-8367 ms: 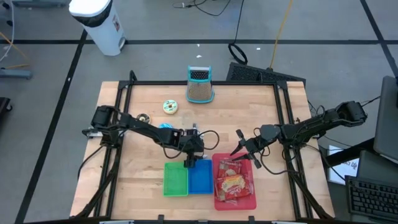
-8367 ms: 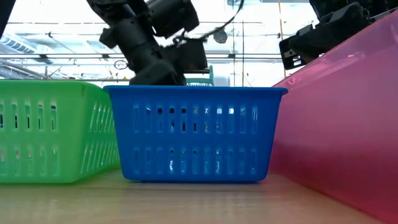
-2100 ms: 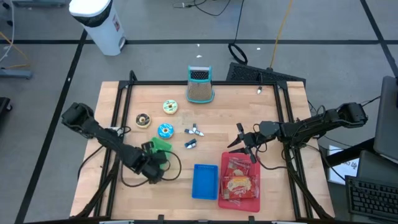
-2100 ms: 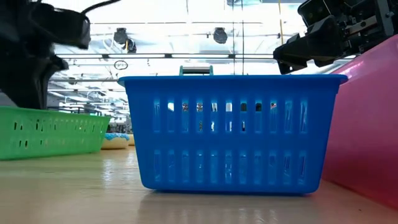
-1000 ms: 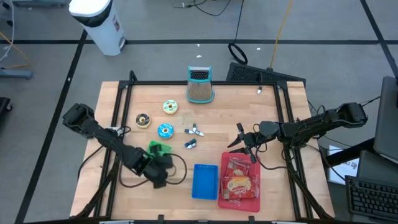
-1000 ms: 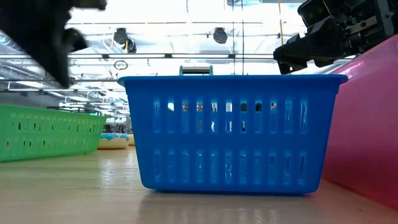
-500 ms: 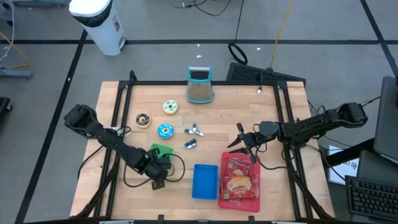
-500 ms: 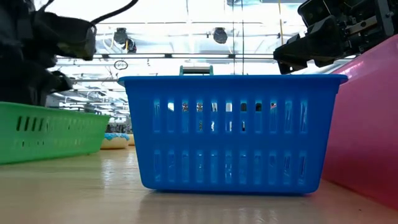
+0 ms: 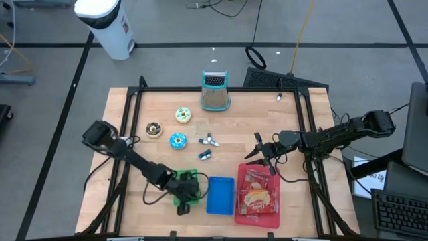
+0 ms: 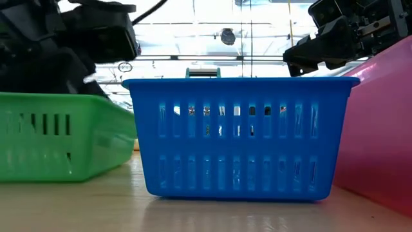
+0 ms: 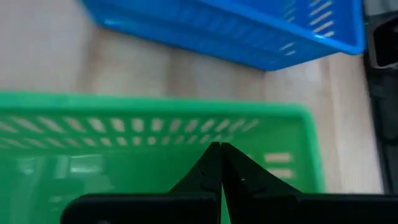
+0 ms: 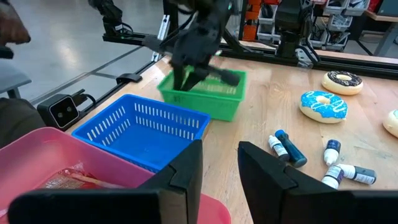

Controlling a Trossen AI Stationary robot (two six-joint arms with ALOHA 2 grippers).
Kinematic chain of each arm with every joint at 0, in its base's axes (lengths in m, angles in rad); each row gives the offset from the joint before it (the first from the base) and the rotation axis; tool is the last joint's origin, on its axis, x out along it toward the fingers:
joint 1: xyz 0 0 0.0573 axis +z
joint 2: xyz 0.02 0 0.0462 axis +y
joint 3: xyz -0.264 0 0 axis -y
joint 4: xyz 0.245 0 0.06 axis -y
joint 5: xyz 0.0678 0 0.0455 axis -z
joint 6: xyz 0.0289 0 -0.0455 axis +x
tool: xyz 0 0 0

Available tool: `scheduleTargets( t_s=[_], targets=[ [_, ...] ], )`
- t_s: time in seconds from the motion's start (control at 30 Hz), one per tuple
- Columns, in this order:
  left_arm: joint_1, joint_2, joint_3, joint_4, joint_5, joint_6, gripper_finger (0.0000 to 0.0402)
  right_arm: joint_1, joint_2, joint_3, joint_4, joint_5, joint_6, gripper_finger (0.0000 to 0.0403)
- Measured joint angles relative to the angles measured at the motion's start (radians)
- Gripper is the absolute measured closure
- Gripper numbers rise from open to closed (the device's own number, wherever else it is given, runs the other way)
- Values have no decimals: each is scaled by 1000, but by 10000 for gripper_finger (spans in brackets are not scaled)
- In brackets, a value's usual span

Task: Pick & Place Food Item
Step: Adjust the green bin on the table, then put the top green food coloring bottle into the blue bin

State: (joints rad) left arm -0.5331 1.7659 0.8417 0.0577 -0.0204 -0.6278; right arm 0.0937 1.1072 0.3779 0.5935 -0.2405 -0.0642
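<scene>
My left gripper [image 9: 185,198] is shut, and its fingers point slantwise down into the green basket [image 9: 190,181], which stands on the table just left of the blue basket [image 9: 220,195]. Farther right stands the pink basket [image 9: 254,217] with wrapped food. Three donuts [image 9: 177,140] lie on the wood at the far left. My right gripper [image 12: 217,168] hangs open over the pink basket's far end with nothing between its fingers. My left gripper has its shut fingertips [image 11: 219,149] inside the green basket, at the foot of the slotted wall [image 11: 186,127] that faces the blue basket. The fingers come slanting down from the table's left. The wrist view does not show whether they press on the wall or on the floor.
Small dropper bottles [image 9: 207,147] lie between the donuts and my right gripper. A teal grater-like stand [image 9: 215,90] is at the far edge. Bare wood lies left of the green basket and along the near edge. A black frame [image 9: 134,100] borders the table.
My left gripper has gone toward the near edge and toward the blue basket, sinking and tipping its fingers downward. The green basket has slid with it from beside the blue donut to just left of the blue basket.
</scene>
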Motion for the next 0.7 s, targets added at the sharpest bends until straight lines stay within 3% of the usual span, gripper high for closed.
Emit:
scheduleTargets(
  t_s=[0.27,0.53,0.63,0.7],
  targets=[
    [12,47,2,182,47,125,398,0,0,0,0,0,0,312],
    [16,-25,5,173,63,164,397,0,0,0,-8,1,0,312],
    [5,-96,5,153,17,217,397,0,0,0,-6,9,40,312],
    [-8,-161,5,122,-45,262,397,-7,-6,0,-12,85,97,312]
  ],
)
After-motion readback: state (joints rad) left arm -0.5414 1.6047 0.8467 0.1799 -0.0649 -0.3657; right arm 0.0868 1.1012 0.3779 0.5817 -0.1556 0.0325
